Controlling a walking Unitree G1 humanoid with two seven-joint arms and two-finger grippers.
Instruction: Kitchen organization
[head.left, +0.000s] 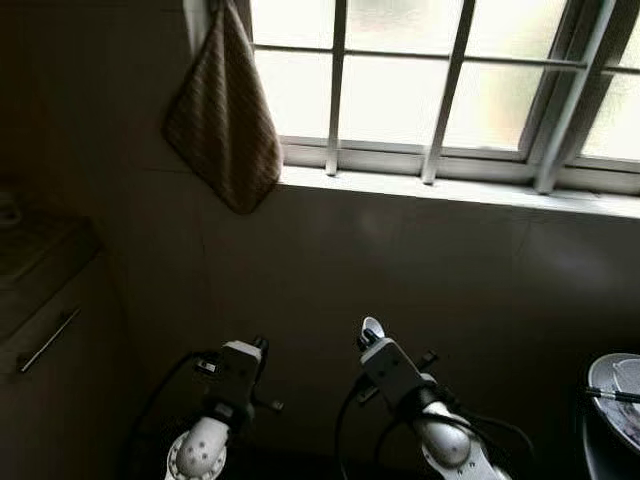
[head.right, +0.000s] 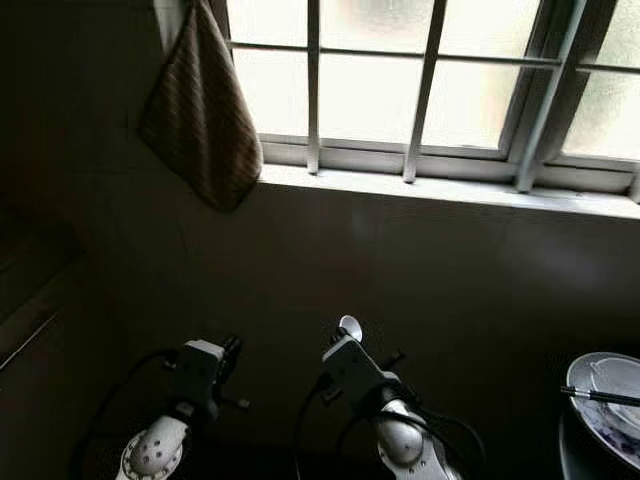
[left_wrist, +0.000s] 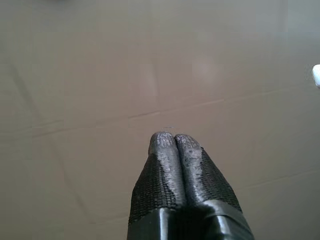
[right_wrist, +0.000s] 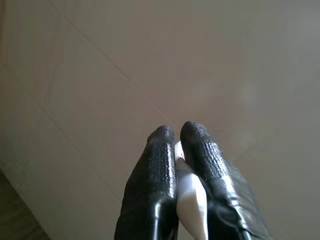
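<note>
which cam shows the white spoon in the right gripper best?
Left eye view: the spoon bowl sticks up above the right gripper. Right eye view shows the same. Right wrist view shows a white sliver pinched between the fingers. Left wrist view: white speck at the edge.

- No text, label, brand, number or sign can be read in any of the views.
</note>
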